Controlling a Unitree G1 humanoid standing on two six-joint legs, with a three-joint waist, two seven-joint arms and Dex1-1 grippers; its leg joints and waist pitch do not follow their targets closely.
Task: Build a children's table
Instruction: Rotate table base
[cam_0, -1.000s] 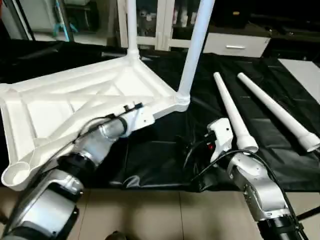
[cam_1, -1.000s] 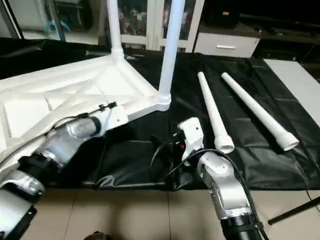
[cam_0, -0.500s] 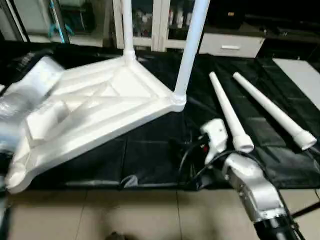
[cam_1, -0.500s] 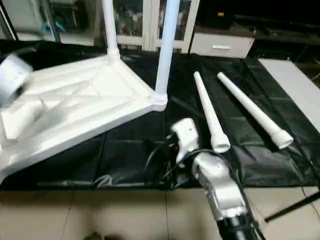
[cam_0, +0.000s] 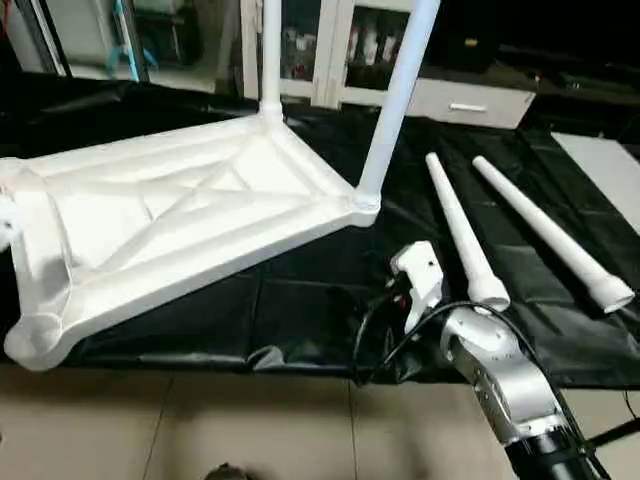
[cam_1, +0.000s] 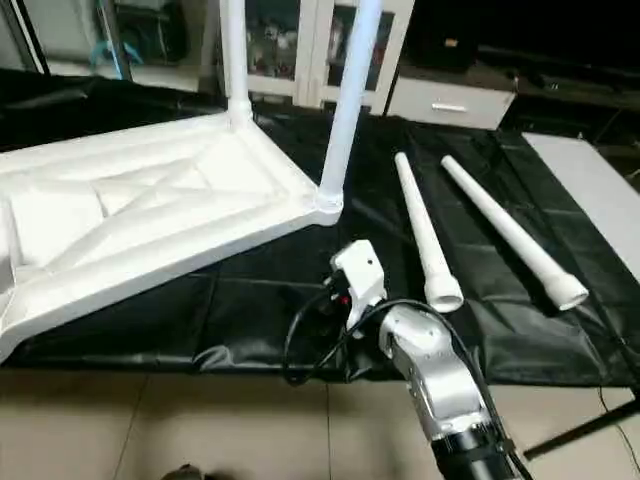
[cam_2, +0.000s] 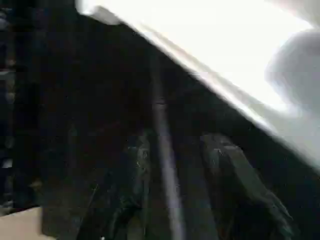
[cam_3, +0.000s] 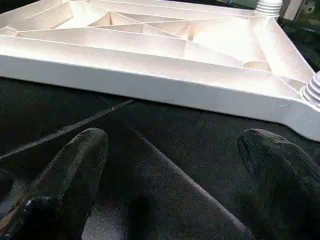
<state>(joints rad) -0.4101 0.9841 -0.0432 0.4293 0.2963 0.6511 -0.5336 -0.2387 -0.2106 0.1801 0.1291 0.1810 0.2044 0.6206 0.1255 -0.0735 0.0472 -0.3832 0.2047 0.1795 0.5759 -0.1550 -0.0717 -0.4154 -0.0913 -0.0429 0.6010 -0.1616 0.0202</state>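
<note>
The left arm, which lay across the tabletop (cam_0: 190, 215) a second ago, has been drawn out of both head views, and the tabletop's underside is now seen bare. The tabletop has stayed upside down on the black sheet (cam_0: 300, 300), ribs up, with its near corner at about the sheet's front edge.

Two legs (cam_0: 398, 95) are stood upright in the tabletop's far corner sockets. Two loose legs (cam_0: 460, 235) are laid side by side on the sheet to the right of the tabletop, wide ends toward the robot.

The right gripper (cam_3: 175, 165) is held low over the sheet just in front of the tabletop's long edge, well apart from it. Its two black fingers (cam_3: 75, 165) are spread wide, with nothing between them. The silver right forearm (cam_0: 500, 380) is stretched forward from the lower right (a black cable is looped beside it).

In the left wrist view the left gripper (cam_2: 182, 170) is seen close to the tabletop's white edge, its fingers parted and empty.
</note>
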